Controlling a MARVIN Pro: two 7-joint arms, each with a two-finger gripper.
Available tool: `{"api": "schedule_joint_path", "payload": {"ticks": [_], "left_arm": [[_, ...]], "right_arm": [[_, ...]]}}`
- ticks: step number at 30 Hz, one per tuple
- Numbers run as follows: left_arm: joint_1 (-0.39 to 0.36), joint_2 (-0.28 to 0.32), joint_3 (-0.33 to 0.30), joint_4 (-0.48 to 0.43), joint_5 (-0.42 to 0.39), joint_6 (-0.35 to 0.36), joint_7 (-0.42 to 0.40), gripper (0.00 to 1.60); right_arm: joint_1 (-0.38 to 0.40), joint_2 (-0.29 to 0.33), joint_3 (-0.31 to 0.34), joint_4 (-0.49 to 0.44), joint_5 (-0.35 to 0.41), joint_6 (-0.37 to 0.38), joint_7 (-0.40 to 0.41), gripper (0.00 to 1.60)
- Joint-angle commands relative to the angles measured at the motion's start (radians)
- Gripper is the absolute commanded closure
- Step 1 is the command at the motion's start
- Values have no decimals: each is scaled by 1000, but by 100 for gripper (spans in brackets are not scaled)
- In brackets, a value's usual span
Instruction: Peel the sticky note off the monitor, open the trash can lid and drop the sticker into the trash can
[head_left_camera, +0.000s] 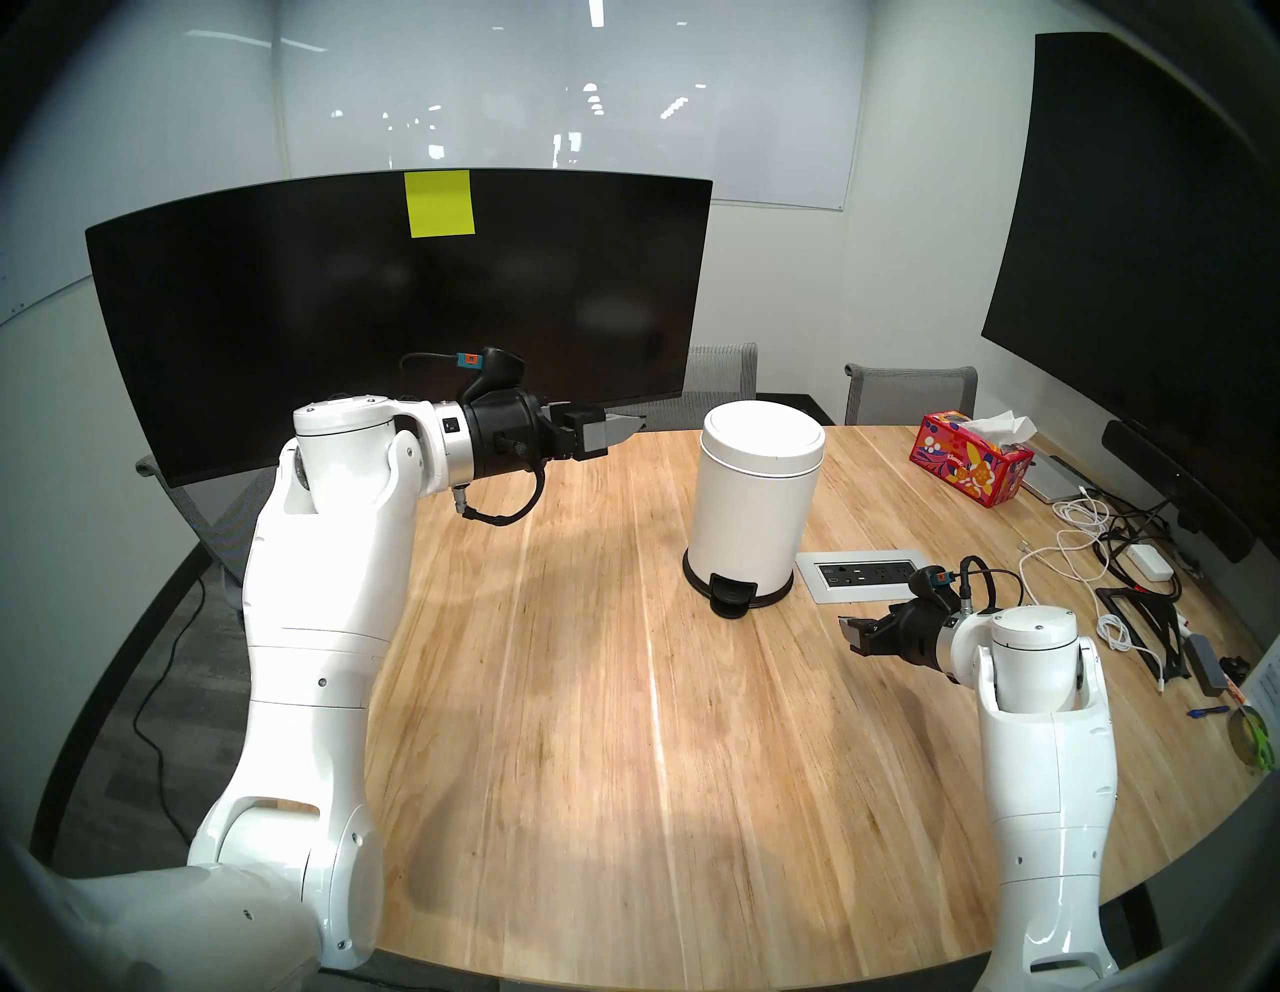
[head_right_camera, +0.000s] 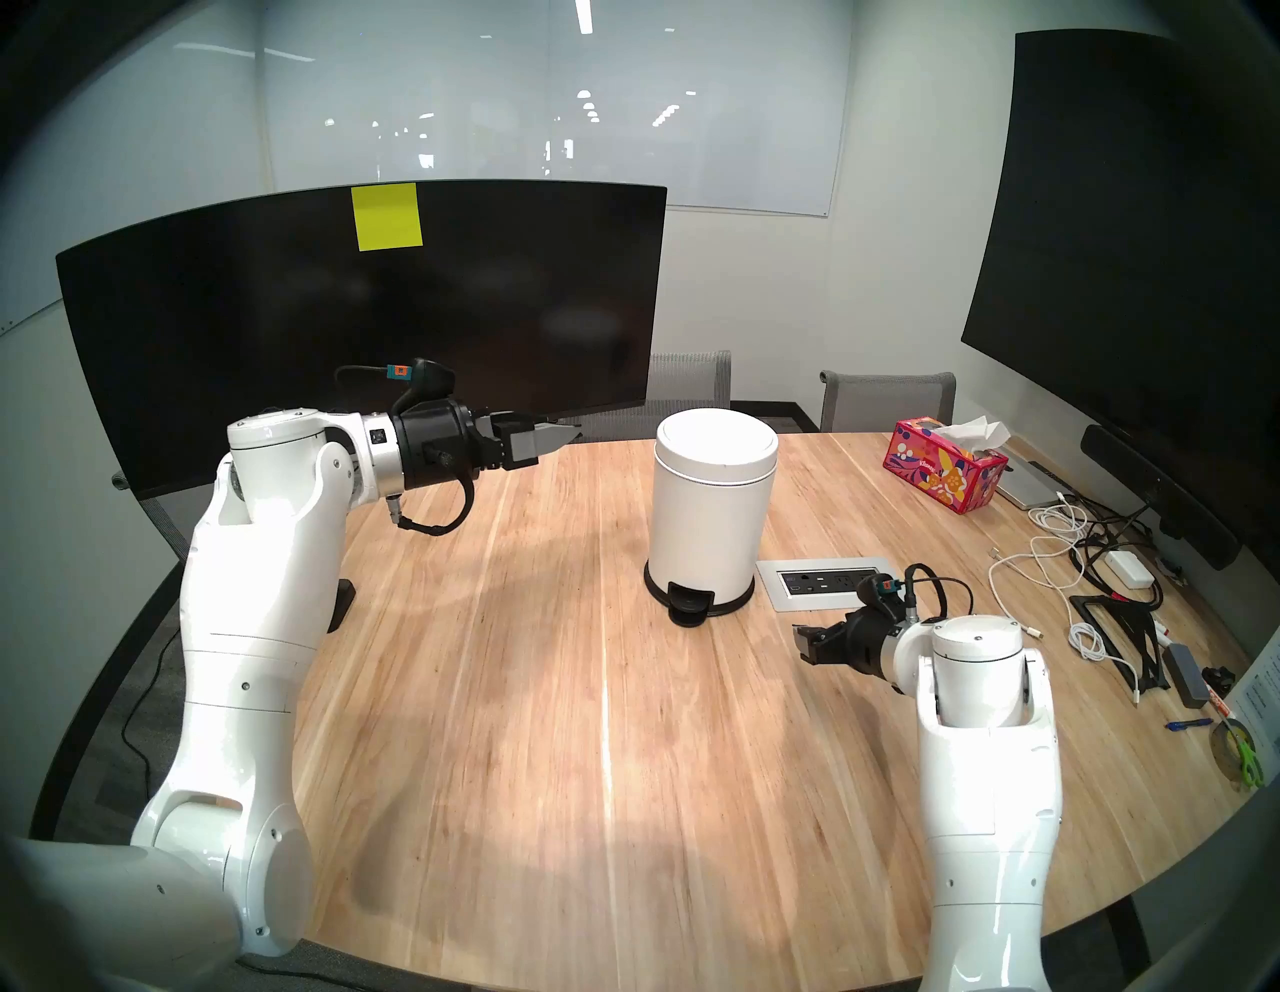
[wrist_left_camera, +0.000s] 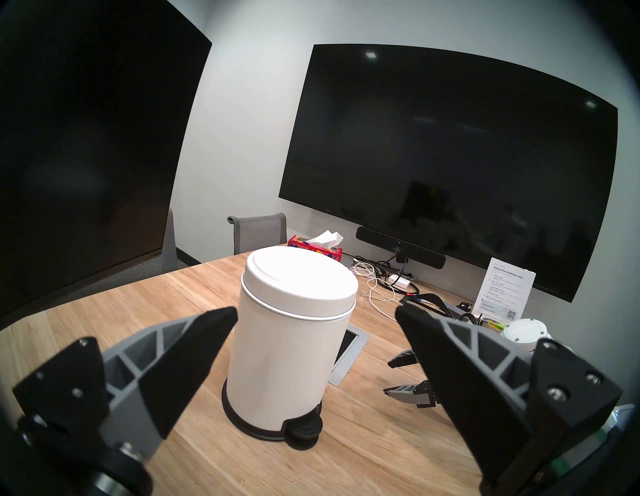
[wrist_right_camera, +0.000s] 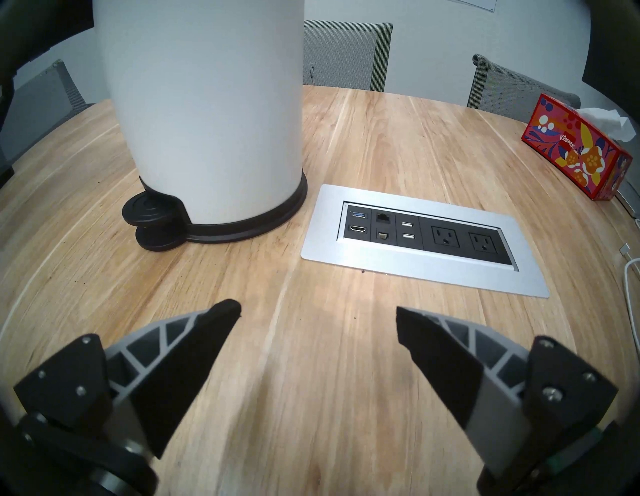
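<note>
The yellow-green sticky note (head_left_camera: 440, 204) is stuck at the top edge of the wide curved black monitor (head_left_camera: 346, 312) at the back left. The white trash can (head_left_camera: 751, 506) stands mid-table with its lid (head_left_camera: 765, 433) shut and its black pedal (head_left_camera: 734, 594) facing me. My left gripper (head_left_camera: 637, 428) is open and empty, held above the table below the monitor, left of the can, well below the note. My right gripper (head_left_camera: 850, 634) is open and empty, low over the table, right of the pedal. The can also shows in the left wrist view (wrist_left_camera: 291, 346) and the right wrist view (wrist_right_camera: 207, 104).
A silver power outlet panel (head_left_camera: 862, 575) is set in the table right of the can. A red tissue box (head_left_camera: 973, 464), cables (head_left_camera: 1080, 533) and small items lie at the right edge. A big flat black display (head_left_camera: 1143, 277) hangs on the right wall. Grey chairs (head_left_camera: 907, 391) stand behind the table.
</note>
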Motion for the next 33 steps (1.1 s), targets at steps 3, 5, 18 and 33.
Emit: {"api": "schedule_joint_path", "payload": {"ticks": [3, 5, 18, 33], "left_arm": [[-11, 0, 0, -10, -1, 0, -1, 0], [-11, 0, 0, -10, -1, 0, -1, 0], [-11, 0, 0, -10, 0, 0, -1, 0], [-11, -1, 0, -10, 0, 0, -1, 0]], "right_arm": [[7, 0, 0, -17, 1, 0, 0, 0], [7, 0, 0, -17, 1, 0, 0, 0], [7, 1, 0, -17, 1, 0, 0, 0], [-25, -2, -17, -58, 9, -4, 33, 0]]}}
